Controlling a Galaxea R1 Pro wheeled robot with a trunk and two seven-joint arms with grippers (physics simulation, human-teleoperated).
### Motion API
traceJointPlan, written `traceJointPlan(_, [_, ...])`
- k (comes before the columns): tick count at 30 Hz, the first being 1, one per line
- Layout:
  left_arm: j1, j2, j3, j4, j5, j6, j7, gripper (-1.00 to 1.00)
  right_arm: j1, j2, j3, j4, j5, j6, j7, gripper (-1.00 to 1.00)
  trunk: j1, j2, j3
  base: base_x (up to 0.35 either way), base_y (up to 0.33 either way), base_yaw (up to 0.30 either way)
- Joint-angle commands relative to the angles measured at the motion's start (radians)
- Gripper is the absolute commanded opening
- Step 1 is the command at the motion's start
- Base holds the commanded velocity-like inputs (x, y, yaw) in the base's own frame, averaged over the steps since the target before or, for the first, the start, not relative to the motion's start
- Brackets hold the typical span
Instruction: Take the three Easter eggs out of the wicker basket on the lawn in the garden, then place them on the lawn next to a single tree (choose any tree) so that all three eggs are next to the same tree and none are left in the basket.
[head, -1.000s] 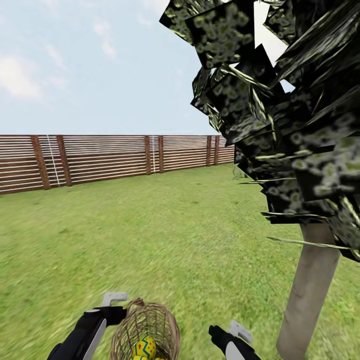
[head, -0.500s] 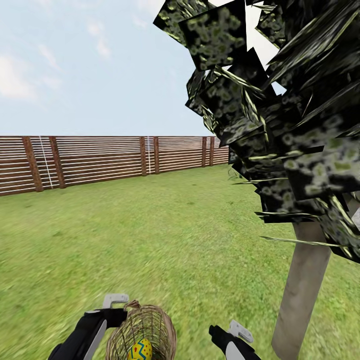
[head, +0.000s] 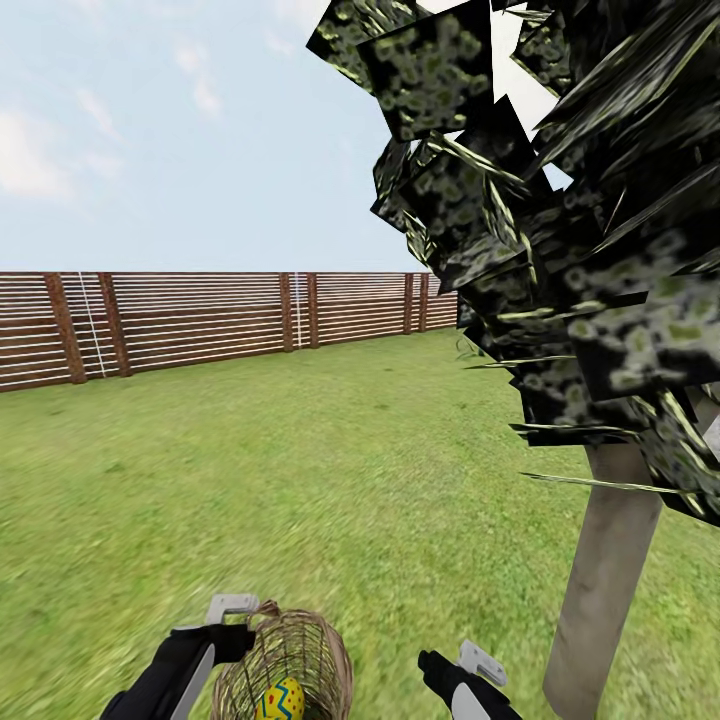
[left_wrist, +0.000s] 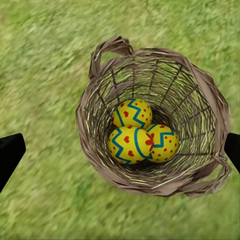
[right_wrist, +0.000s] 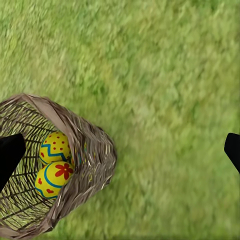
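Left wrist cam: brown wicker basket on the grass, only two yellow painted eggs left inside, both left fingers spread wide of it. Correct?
Not quite: the left wrist view shows three yellow painted eggs in the brown wicker basket, not two. The rest holds: the basket is over green grass, and the left gripper's fingers sit wide apart either side of it.

Three yellow Easter eggs (left_wrist: 137, 134) lie clustered in the wicker basket (left_wrist: 205, 95) on the lawn (head: 300, 460).

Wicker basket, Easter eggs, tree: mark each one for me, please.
wicker basket (left_wrist: 207, 95), left wrist view, on its woven rim.
Easter eggs (left_wrist: 129, 145), left wrist view, on the nearest egg's painted shell.
tree (head: 605, 570), head view, on its pale trunk.
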Motion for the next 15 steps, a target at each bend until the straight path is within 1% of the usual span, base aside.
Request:
traceJointPlan(1, [0.000,0.000,-0.001,-0.001,0.005,0.005,0.005,1.00,0.000,-0.001,0.006,-0.003,-0.005,0.004,-0.008,1.00,0.004,-0.008,-0.005,0.000,0.000,0.000])
traceJointPlan(12, [-0.002,-0.002,-0.002,0.000,0.004,0.007,0.003,1.00,0.001,-0.001,0.006,-0.006,-0.004,0.004,-0.008,1.00,0.046,-0.085,-0.039,0.000,0.000,0.000])
traceJointPlan(15, [-0.002,-0.006,-0.002,0.016,0.003,0.008,-0.004,1.00,0.004,-0.001,0.007,-0.019,-0.003,0.000,-0.007,1.00,0.058,-0.106,-0.048,0.000,0.000,0.000])
